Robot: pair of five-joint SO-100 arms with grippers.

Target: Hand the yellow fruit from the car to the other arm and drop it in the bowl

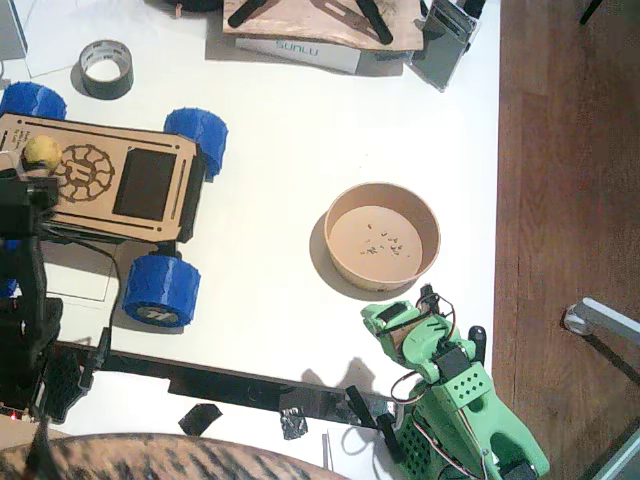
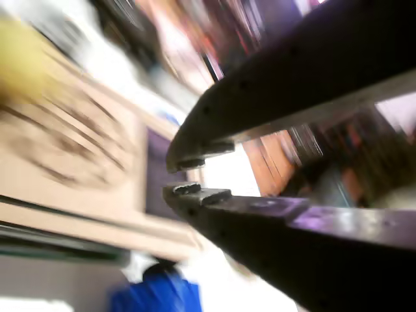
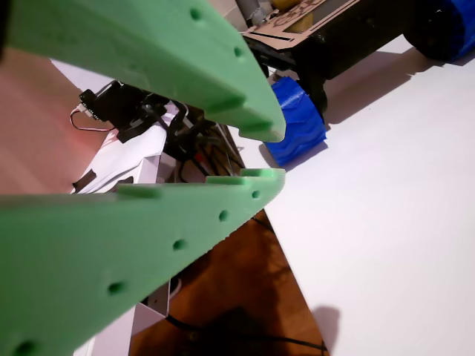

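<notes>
The yellow fruit sits on the car, at the far left end of its wooden deck beside the gear emblem. My black left gripper hovers just below the fruit. In a blurred wrist view its jaws are almost together with nothing between them, and the fruit lies up to the left over the deck. The green right gripper rests folded just below the bowl. Its jaws are nearly together and hold nothing.
A grey tape roll lies at the back left, with boxes along the back edge. The table ends at the right, with wooden floor beyond. A blue wheel shows ahead of the green jaws. A black bar lies along the front.
</notes>
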